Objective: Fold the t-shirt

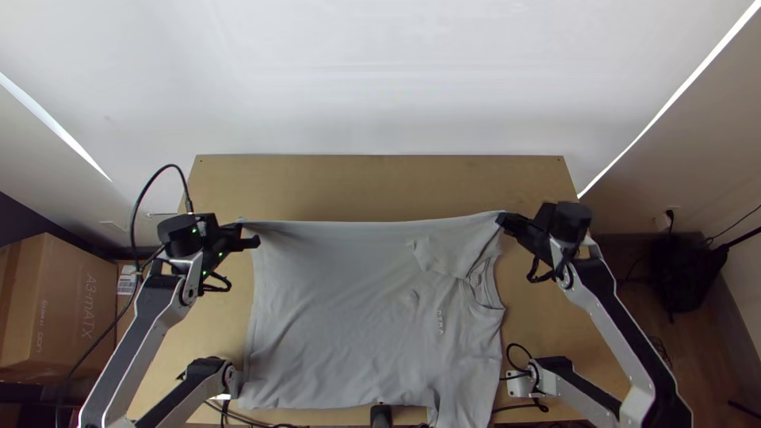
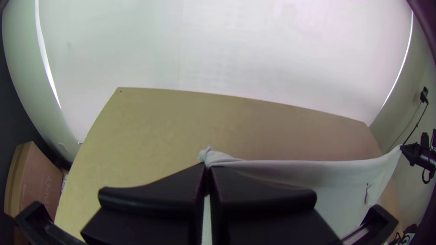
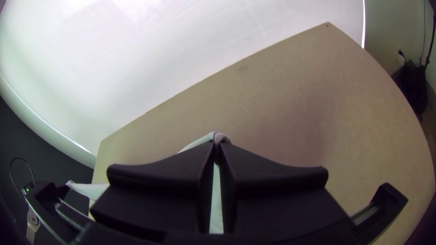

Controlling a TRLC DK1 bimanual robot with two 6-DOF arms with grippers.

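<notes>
The black left tool (image 1: 250,236) and black right tool (image 1: 506,219) are closed on a grey fabric t-shirt (image 1: 341,317). It stretches between them.

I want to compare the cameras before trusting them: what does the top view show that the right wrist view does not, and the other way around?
Top view: the collar, most of the shirt's front spread out, and a cardboard box.

Right wrist view: a small bunch of shirt standing just past the right tool's tips, and a strip of shirt seen through the slit between its fingers.

Both views: the table, parts of the shirt, the right tool and the left tool.
</notes>
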